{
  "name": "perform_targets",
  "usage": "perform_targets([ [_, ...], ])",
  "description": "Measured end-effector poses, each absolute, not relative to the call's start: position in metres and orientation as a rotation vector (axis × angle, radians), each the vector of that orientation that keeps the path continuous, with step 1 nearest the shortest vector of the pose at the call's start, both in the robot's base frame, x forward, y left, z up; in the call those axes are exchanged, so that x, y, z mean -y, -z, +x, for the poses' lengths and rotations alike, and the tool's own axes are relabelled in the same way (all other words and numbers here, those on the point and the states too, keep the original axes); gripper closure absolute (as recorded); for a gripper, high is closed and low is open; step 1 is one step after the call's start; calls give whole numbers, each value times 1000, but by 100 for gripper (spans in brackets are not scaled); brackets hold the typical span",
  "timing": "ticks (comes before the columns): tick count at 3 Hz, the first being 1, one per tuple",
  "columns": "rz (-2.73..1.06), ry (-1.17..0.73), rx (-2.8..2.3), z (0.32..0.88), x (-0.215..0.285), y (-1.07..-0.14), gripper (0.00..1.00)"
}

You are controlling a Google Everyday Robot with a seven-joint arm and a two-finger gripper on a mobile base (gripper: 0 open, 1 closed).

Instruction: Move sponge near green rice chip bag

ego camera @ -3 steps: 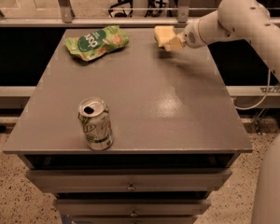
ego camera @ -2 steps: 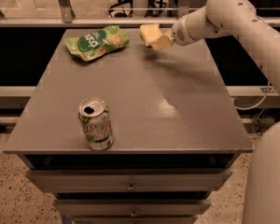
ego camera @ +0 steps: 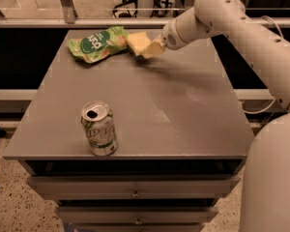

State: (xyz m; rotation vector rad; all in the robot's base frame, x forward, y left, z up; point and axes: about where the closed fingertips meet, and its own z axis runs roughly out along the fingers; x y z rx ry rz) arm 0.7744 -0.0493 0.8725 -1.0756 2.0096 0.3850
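gripper (ego camera: 151, 49) – at back of table (ego camera: 183, 110), starting to let go of sponge (ego camera: 136, 41) | sponge right by bag (ego camera: 95, 43), maybe touching | risk: more left push – bag slides off back edge; drop from too high – sponge bounces away | can (ego camera: 99, 128) far off, safe

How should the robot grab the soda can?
Probably around the middle of the soda can, coming in level from the arm's side: it stands upright with round, straight walls the jaws can close across. The gripper is at the far edge of the table, starting to let go of the sponge beside the green rice chip bag.
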Motion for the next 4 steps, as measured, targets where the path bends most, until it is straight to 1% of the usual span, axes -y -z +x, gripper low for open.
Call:
perform_targets([
  [3, -1250, -393, -2010, 742, 24, -857, 14],
  [4, -1281, -412, -1996, 737, 14, -857, 0],
])
